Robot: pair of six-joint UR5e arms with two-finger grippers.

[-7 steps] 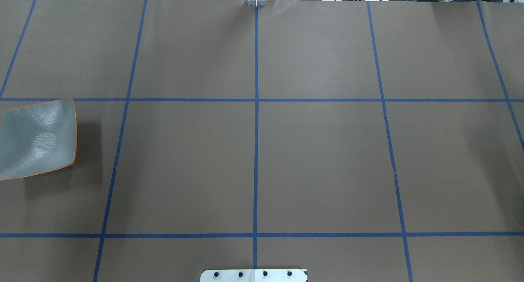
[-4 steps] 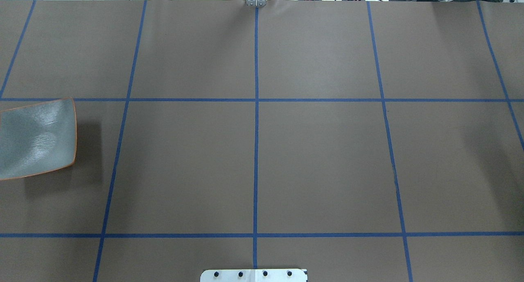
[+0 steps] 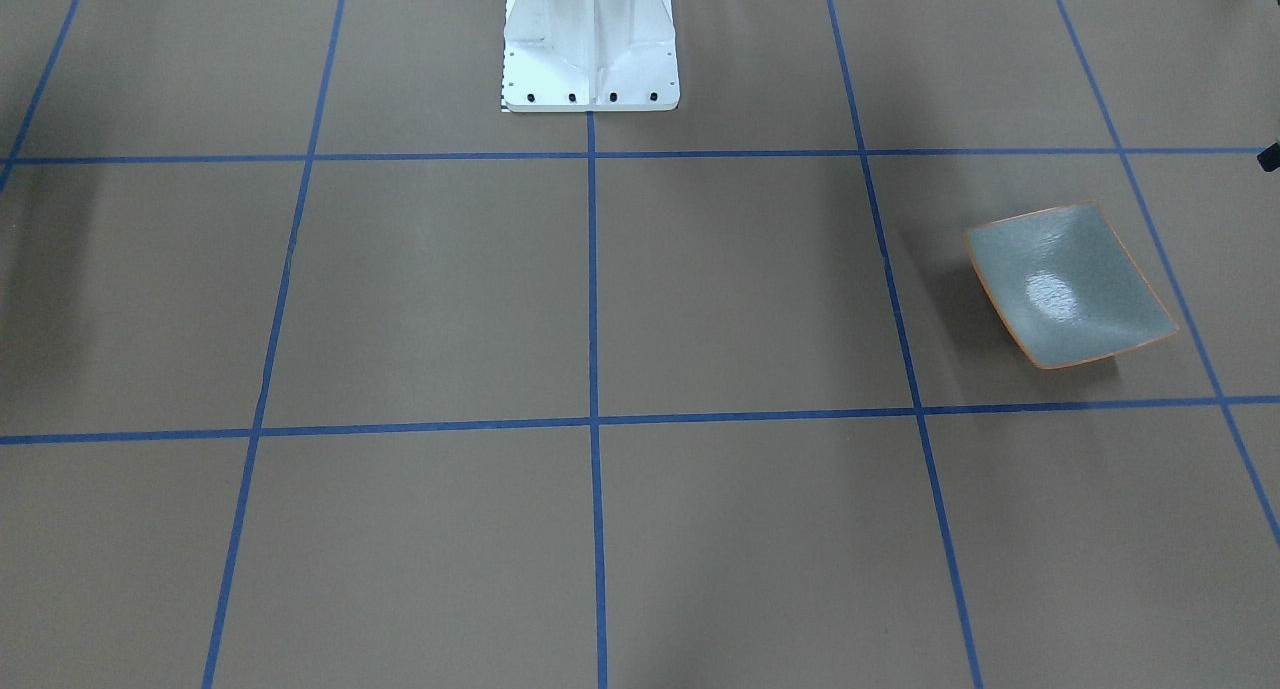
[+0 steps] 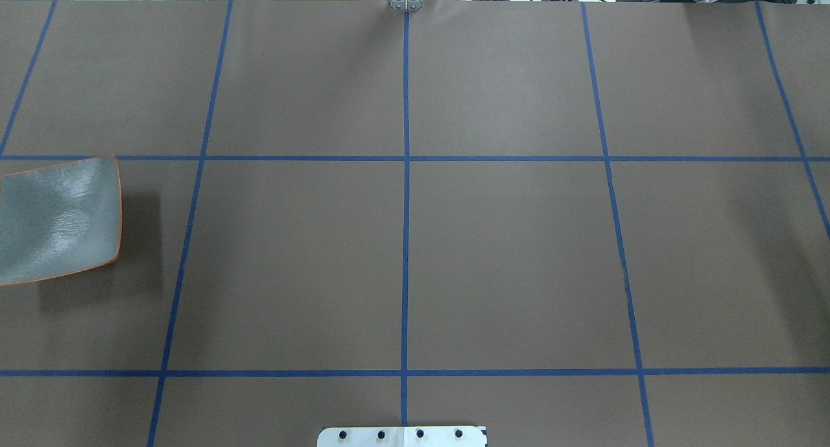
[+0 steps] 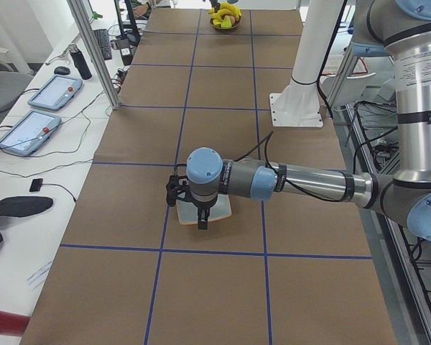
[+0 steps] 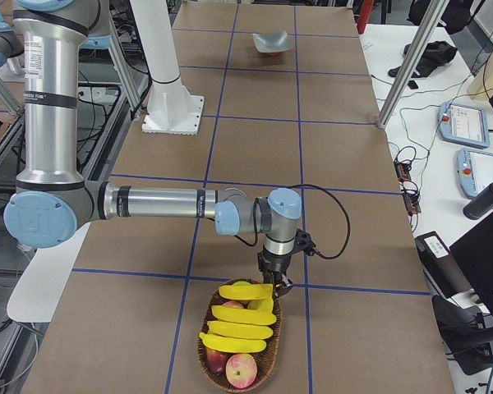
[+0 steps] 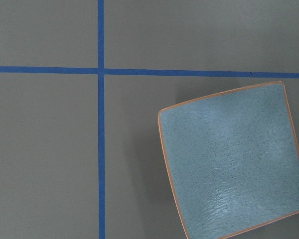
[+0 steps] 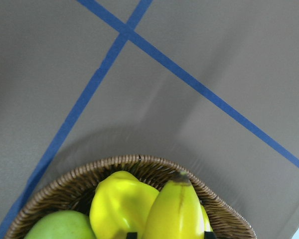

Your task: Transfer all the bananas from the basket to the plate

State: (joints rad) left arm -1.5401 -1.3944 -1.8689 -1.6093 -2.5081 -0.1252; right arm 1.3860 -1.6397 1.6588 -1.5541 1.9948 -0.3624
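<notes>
Plate (image 3: 1070,284) bare; bananas (image 6: 238,330) all in basket (image 6: 273,359); right gripper (image 6: 275,286) over them, left gripper (image 5: 203,223) near plate; the left is open, the right's opening cannot be told.

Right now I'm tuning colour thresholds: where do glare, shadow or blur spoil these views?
Front-facing: a white glare patch on the plate. Overhead: the same sheen, plus a dark shadow beside the plate. Left wrist: plate nearly glare-free, sharp. Right wrist: the near banana looks slightly soft; the basket rim is sharp.
</notes>
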